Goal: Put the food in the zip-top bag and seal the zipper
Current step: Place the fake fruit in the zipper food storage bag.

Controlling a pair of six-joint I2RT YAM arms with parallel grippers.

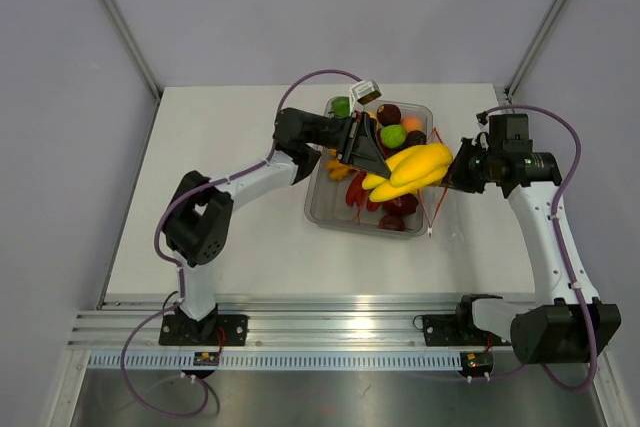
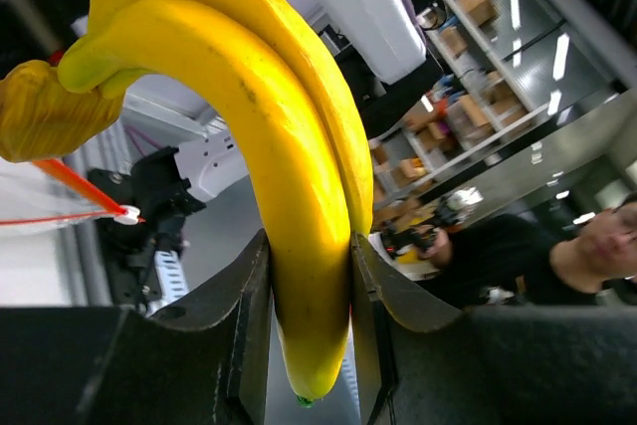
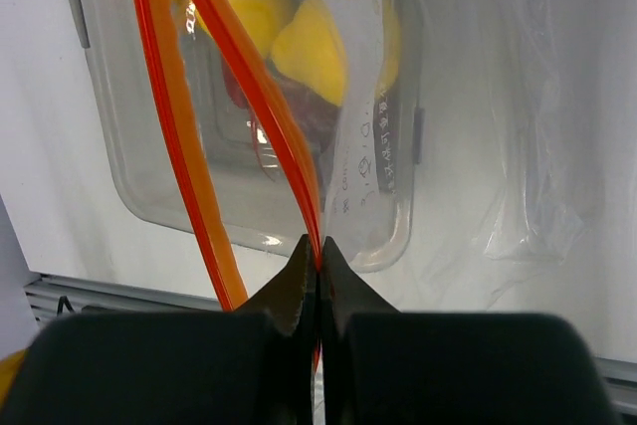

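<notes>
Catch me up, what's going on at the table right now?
The left tool is clamped on the yellow bananas, holding them up over the clear tray. The right tool is shut on the orange-red zipper of the zip-top bag, holding the bag's mouth up beside the tray. The two zipper strands stand apart, so the bag is unsealed. The tray holds other food.

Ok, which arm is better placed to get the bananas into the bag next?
Left. The left gripper holds the bananas, raised close to the bag. The right gripper is shut on the zipper, holding the bag up, so it looks tied up.
</notes>
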